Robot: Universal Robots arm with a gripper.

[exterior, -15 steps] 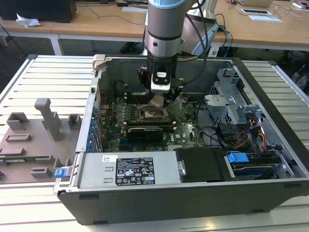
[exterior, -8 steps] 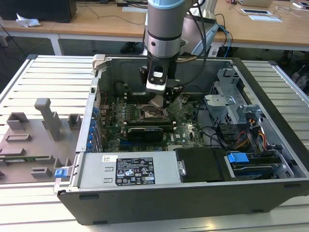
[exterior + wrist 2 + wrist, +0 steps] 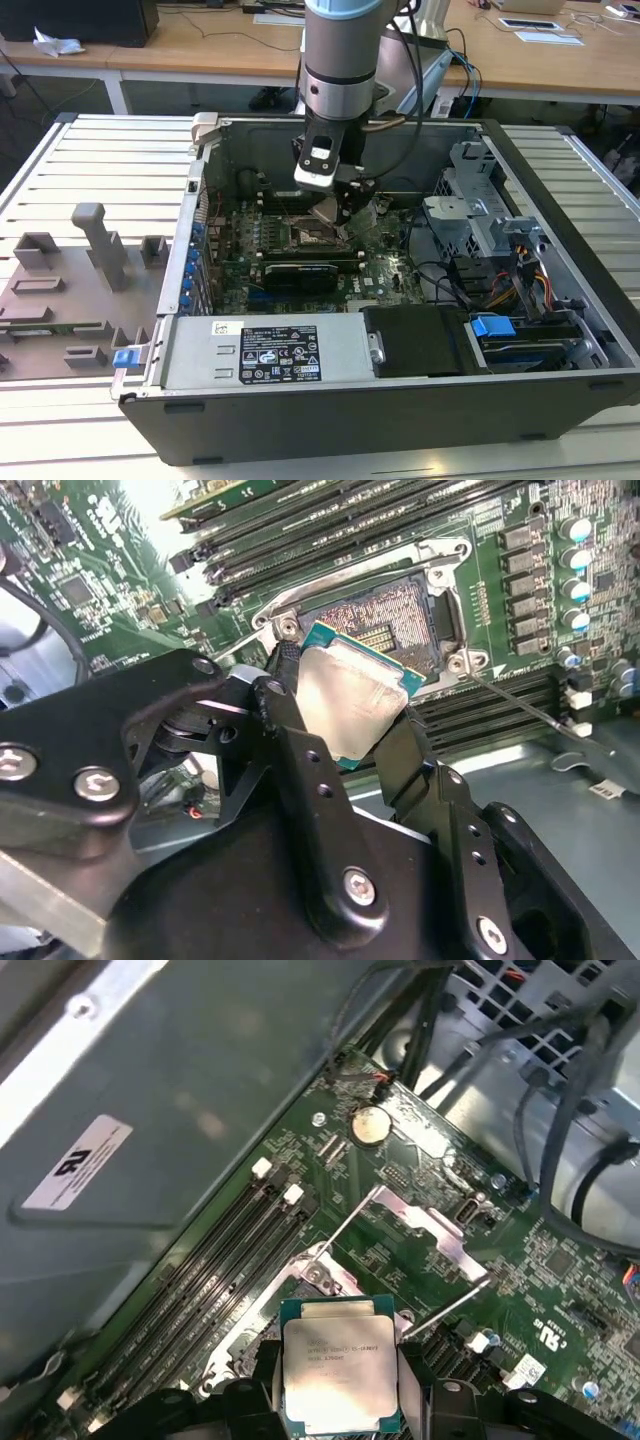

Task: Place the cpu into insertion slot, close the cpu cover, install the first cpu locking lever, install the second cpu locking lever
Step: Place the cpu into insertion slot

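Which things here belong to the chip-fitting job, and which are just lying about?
Job: gripper, shut on the chip; socket; open cover frame; locking lever.
Lying about: memory slots; coin battery; cables; power supply box.

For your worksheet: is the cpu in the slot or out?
Out: the gripper holds the cpu; the slot lies bare.

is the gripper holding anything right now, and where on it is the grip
The gripper holds the cpu, pinched by two opposite side edges between its fingers, its metal top left bare, close by the insertion slot.
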